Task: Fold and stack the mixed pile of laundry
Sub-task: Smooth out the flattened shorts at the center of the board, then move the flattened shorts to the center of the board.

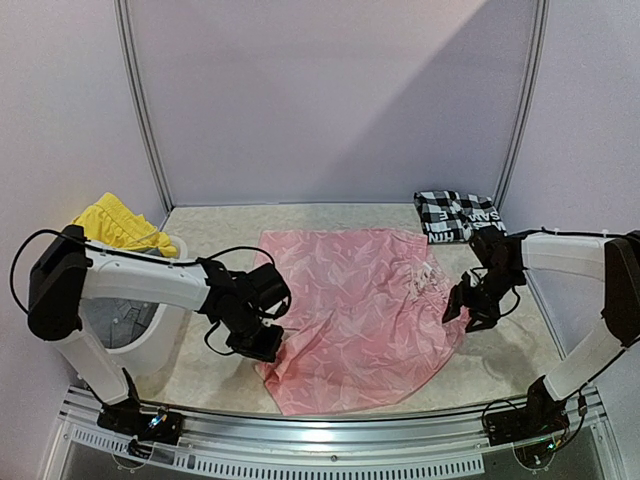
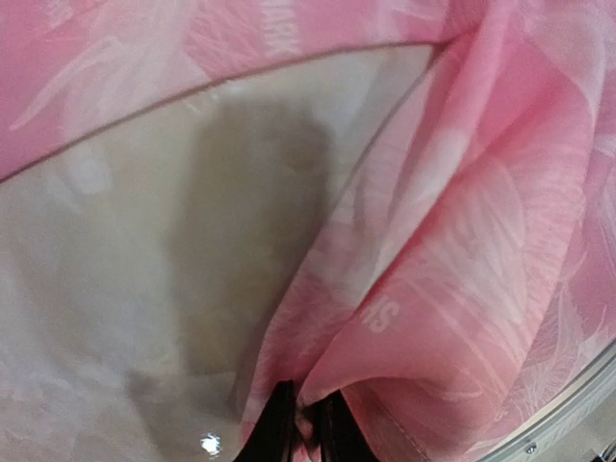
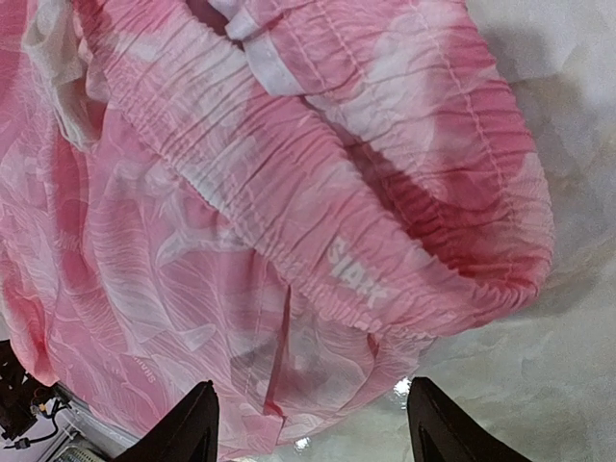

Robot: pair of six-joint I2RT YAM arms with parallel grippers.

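Left tool (image 2: 308, 404) is seemingly pinching the near hem of the pink garment (image 1: 360, 310), spread on the surface (image 1: 500, 365), to flatten it; right tool (image 3: 313, 385) is hovering partly open, empty, above the waistband (image 3: 289, 212)

**Garments: 4**
- 1 thin pink lettered piece (image 1: 350, 310), spread out; the reference for all places below.
- 1 black-and-white checked shirt (image 1: 455, 215), folded, just past the pink piece's far right corner.
- 1 bright yellow one (image 1: 115, 225), left of the pink piece and farther back.
- 1 grey one (image 1: 115, 310), left of the pink piece, mostly hidden.

**Baskets: 1**
- white plastic basket (image 1: 150, 350), left of the pink piece.

**Robot arms: 2**
- left arm (image 1: 140, 280) and right arm (image 1: 560, 250), one on either side of the pink piece.

**Grippers: 2**
- left gripper (image 1: 258, 345), at the pink piece's near left edge.
- right gripper (image 1: 468, 305), at its right edge.

**Tables: 1**
- table (image 1: 500, 360), under the pink piece.
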